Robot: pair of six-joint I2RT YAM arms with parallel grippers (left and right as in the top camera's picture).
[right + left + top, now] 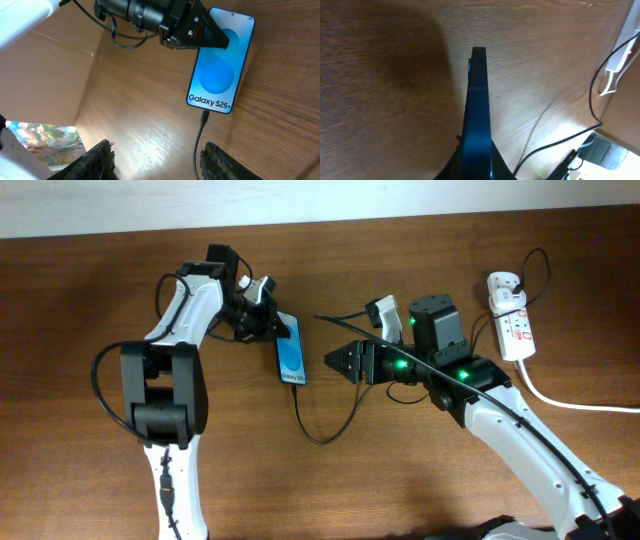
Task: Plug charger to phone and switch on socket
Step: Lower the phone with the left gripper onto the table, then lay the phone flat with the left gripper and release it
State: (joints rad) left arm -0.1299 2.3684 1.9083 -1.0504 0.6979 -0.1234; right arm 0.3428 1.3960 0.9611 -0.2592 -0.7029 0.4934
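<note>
The left arm [188, 308] is stretched from its base at the left up and across to the right. The left gripper [272, 327] is closed on the top end of the phone [291, 352]. From the left wrist the phone is seen edge-on, clamped between the two fingers at the bottom of the frame. Whether it lies flat on the table [80, 280] or is tilted cannot be told. The right arm [510, 430] is brought in from the lower right, and the right gripper [332, 363] is held open. It points left at the phone's lower end, near it but apart from it. From the right wrist its fingers [97, 160] are seen spread, with the charger [320, 435] passing between them untouched. The charger's tip is seated at the phone's bottom edge, just under the "Galaxy S25+" text. From there the cable drops toward the near side, loops, and runs right under the right arm. The socket [512, 325] is set at the far right, close to the table's back edge and well apart from both grippers. A white cord [570, 402] leaves its near end. Its switch positions are too small to be read. Bare wood is seen left of the left arm, along the back edge, and between the two arm bases near the front.
</note>
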